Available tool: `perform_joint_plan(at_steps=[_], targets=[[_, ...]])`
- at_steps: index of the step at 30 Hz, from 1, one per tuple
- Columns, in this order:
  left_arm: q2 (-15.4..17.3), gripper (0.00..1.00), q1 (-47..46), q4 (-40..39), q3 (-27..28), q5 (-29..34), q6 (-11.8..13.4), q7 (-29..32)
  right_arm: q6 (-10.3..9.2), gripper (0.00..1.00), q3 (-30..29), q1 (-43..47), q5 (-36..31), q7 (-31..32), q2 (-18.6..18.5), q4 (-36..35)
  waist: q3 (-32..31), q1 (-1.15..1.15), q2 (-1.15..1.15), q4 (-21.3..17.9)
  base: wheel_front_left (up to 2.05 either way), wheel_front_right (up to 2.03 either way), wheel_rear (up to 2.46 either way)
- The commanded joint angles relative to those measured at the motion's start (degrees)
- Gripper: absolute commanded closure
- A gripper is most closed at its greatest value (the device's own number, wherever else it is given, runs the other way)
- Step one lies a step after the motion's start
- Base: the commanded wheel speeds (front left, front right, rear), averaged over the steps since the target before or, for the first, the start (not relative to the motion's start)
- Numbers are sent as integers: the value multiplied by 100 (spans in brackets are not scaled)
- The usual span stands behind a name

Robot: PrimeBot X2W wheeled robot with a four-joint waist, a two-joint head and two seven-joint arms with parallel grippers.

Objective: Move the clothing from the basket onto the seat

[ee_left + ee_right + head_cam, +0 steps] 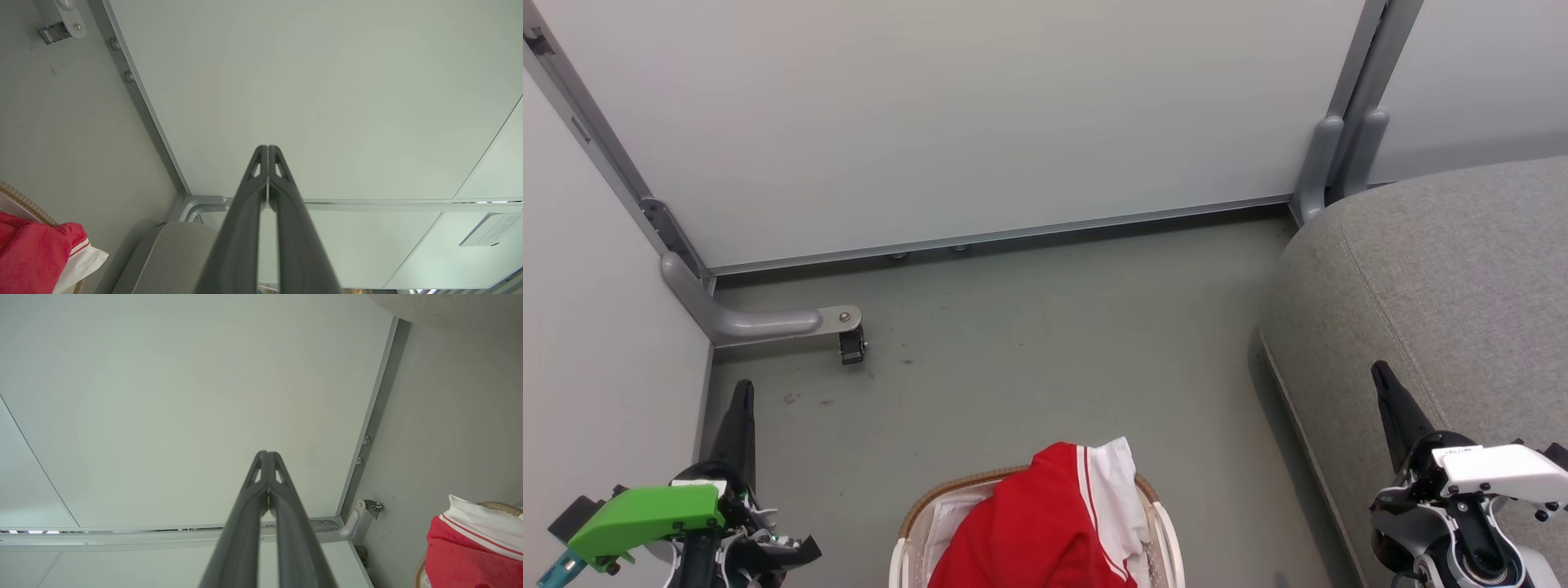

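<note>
Hanging above the floor with nothing in them, my left gripper (268, 152) and my right gripper (267, 455) each have their two long fingers pressed together tip to tip. The clothing (1037, 531), red with thin white stripes and a white panel, lies heaped in the basket (913, 513) low between my arms, and its top fold spills over the far rim. The seat (1445, 278) stands near, on my right. I judge the cloth light, soft and limp: it should sag, trail and perhaps catch on the braided rim when lifted. I would open wide and pinch deep into the raised red bunch at the top, not the thin white edge, and keep clear of the white sheet (947, 523) beneath it.
</note>
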Motion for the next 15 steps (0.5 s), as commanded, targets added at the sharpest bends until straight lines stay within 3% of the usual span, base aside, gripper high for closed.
perform_joint_plan(at_steps=[1,15], targets=[[34,100,-66,-8,11,-19,-27,20,0,100,-7,62,21,16,-34,-20,0,0,0,0,0,0,0],[34,100,-66,-8,11,-19,-27,20,0,100,-6,63,21,16,-34,-20,0,0,0,0,0,0,0]])
